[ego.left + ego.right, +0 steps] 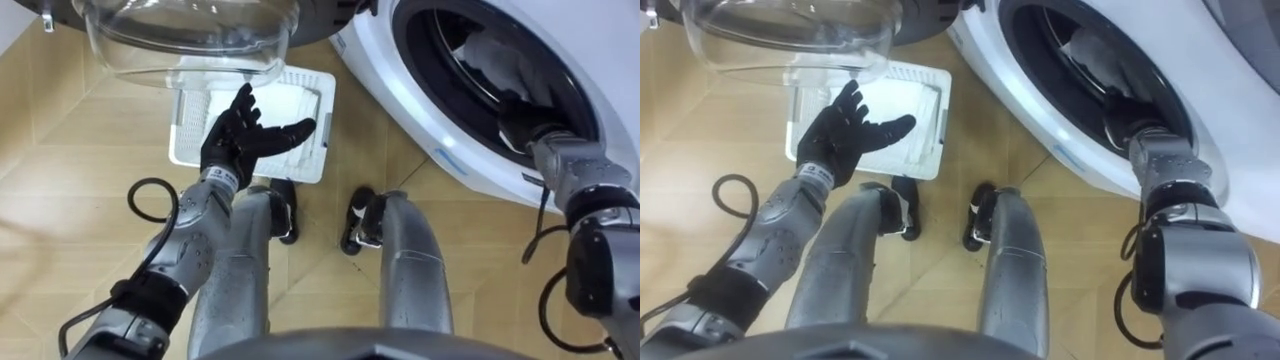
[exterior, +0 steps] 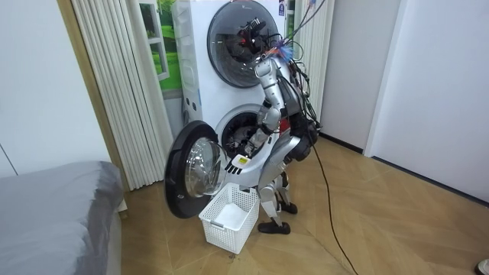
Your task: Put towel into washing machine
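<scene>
A white towel (image 1: 497, 55) lies bunched inside the dark drum of the front-loading washing machine (image 1: 420, 110). My right arm reaches into the drum, and my right hand (image 1: 518, 112) sits just below the towel, its fingers lost in the dark. Over the white laundry basket (image 1: 300, 130) my left hand (image 1: 240, 140) hovers open, palm down, fingers spread and holding nothing. In the room view I stand bent forward at the lower machine's opening (image 2: 243, 131).
The machine's round glass door (image 1: 190, 35) hangs open on my left, above the basket. The basket stands on the wooden floor just ahead of my feet. A second machine (image 2: 237, 34) is stacked on top; a bed (image 2: 53, 214) lies at the room view's left.
</scene>
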### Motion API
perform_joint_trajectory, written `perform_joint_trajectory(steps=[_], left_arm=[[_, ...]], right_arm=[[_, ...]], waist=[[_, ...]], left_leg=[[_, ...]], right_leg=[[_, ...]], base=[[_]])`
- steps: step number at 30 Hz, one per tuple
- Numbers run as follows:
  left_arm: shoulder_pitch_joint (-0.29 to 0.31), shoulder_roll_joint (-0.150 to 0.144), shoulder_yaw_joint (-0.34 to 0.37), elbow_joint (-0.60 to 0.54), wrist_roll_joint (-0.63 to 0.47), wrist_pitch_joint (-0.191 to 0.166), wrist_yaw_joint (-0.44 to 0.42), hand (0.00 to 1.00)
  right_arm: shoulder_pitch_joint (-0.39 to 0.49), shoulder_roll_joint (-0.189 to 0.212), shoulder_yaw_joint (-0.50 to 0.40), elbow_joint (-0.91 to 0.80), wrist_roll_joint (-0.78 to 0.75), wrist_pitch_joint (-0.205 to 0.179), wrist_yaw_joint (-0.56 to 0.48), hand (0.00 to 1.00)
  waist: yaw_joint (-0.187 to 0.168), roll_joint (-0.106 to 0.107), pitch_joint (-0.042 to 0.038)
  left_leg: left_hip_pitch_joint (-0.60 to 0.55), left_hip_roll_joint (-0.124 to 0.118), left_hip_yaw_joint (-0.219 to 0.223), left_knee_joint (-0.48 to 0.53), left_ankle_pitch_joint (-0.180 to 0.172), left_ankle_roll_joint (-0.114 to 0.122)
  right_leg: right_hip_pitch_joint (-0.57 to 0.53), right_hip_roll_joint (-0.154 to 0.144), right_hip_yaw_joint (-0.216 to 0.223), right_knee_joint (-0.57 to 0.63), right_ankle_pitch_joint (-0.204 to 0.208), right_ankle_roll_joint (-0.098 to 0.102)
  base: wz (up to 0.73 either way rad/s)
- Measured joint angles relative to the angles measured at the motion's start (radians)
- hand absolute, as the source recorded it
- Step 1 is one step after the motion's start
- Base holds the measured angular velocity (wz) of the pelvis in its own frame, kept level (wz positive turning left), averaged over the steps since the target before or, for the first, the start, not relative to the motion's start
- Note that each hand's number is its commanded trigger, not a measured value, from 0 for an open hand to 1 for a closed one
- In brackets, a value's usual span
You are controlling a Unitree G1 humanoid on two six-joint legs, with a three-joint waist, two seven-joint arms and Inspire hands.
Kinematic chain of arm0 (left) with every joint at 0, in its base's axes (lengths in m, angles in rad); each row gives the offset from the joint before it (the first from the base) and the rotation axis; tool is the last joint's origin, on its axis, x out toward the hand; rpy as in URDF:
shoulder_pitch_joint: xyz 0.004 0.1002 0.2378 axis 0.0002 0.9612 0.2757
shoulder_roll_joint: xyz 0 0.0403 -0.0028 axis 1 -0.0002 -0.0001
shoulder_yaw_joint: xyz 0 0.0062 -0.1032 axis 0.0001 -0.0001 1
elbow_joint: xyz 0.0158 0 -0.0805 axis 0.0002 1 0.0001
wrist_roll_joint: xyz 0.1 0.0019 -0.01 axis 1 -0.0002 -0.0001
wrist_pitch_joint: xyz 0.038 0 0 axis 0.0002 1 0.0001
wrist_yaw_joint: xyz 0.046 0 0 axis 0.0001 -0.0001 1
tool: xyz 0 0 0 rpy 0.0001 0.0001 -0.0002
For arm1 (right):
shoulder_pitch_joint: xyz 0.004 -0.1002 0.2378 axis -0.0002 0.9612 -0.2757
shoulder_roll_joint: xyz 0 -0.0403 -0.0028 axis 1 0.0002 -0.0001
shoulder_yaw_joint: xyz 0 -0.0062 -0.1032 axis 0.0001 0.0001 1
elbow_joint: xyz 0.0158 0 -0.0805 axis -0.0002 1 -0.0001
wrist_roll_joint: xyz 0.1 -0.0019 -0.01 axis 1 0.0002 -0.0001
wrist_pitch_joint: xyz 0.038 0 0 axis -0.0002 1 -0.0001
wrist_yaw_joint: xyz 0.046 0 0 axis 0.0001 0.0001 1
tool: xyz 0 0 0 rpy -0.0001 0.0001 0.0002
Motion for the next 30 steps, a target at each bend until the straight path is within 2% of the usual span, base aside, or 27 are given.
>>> perform_joint_trajectory(steps=[10,14,17,20,22,24,25,26,30], left_arm=[[0.0,0.004,0.0,0.005,0.002,-0.001,0.002,0.0],[-0.006,0.003,-0.001,0.008,0.002,-0.004,0.002,0.0],[-0.009,0.0,-0.003,0.034,0.008,-0.012,0.001,0.0],[-0.009,-0.009,-0.002,0.066,0.07,-0.015,-0.006,0.0],[-0.012,-0.015,0.0,0.097,0.105,-0.015,-0.017,0.0],[-0.005,-0.014,0.003,0.128,0.209,-0.019,-0.033,0.0],[-0.002,-0.014,0.008,0.139,0.234,-0.022,-0.038,0.0],[0.005,-0.013,0.019,0.16,0.286,-0.023,-0.047,0.0],[0.01,0.024,0.018,0.255,0.383,-0.024,-0.062,0.0]], right_arm=[[-0.013,-0.004,-0.001,0.0,0.013,-0.057,-0.062,0.0],[-0.007,-0.004,-0.013,0.0,0.032,-0.099,-0.089,0.0],[0.011,-0.003,-0.013,0.0,0.048,-0.116,-0.117,0.0],[0.033,-0.003,-0.021,0.002,0.041,-0.126,-0.129,0.0],[0.049,-0.001,-0.022,0.004,0.008,-0.127,-0.137,0.0],[0.063,-0.001,-0.02,0.044,-0.117,-0.127,-0.133,0.0],[0.067,-0.001,-0.018,0.059,-0.155,-0.127,-0.127,0.0],[0.083,-0.001,0.001,0.089,-0.25,-0.127,-0.115,0.0],[0.144,-0.001,0.143,0.159,-0.61,-0.127,-0.085,0.0]], waist=[[0.004,0.006,0.001],[0.025,0.022,0.0082],[0.04,0.036,0.0085],[0.045,0.039,0.0081],[0.046,0.053,0.0083],[0.046,0.072,0.0077],[0.048,0.073,0.008],[0.048,0.081,0.005],[0.079,0.089,0.0019]], left_leg=[[-0.007,-0.003,-0.007,-0.002,0.0,0.0],[0.02,-0.003,-0.013,-0.008,0.0,0.001],[0.066,-0.009,-0.017,-0.032,0.001,0.001],[0.107,-0.024,-0.017,-0.064,0.007,0.0],[0.128,-0.024,-0.028,-0.077,0.007,-0.001],[0.159,-0.025,-0.047,-0.102,0.007,-0.002],[0.169,-0.026,-0.05,-0.11,0.008,-0.003],[0.188,-0.027,-0.055,-0.117,0.008,-0.004],[0.261,-0.025,-0.057,-0.173,0.008,-0.005]], right_leg=[[0.001,0.002,-0.01,-0.007,0.0,0.002],[0.034,0.004,-0.018,-0.019,0.0,0.003],[0.081,0.002,-0.024,-0.039,-0.001,0.005],[0.116,-0.008,-0.024,-0.054,-0.006,0.014],[0.15,-0.004,-0.04,-0.08,-0.004,0.016],[0.198,0.004,-0.061,-0.123,0.001,0.021],[0.21,0.006,-0.063,-0.133,0.002,0.023],[0.237,0.009,-0.072,-0.153,0.004,0.026],[0.316,0.023,-0.081,-0.219,0.018,0.033]], base=[[0.0],[0.01],[0.03],[0.09],[0.08],[0.13],[0.14],[0.13],[-0.01]])
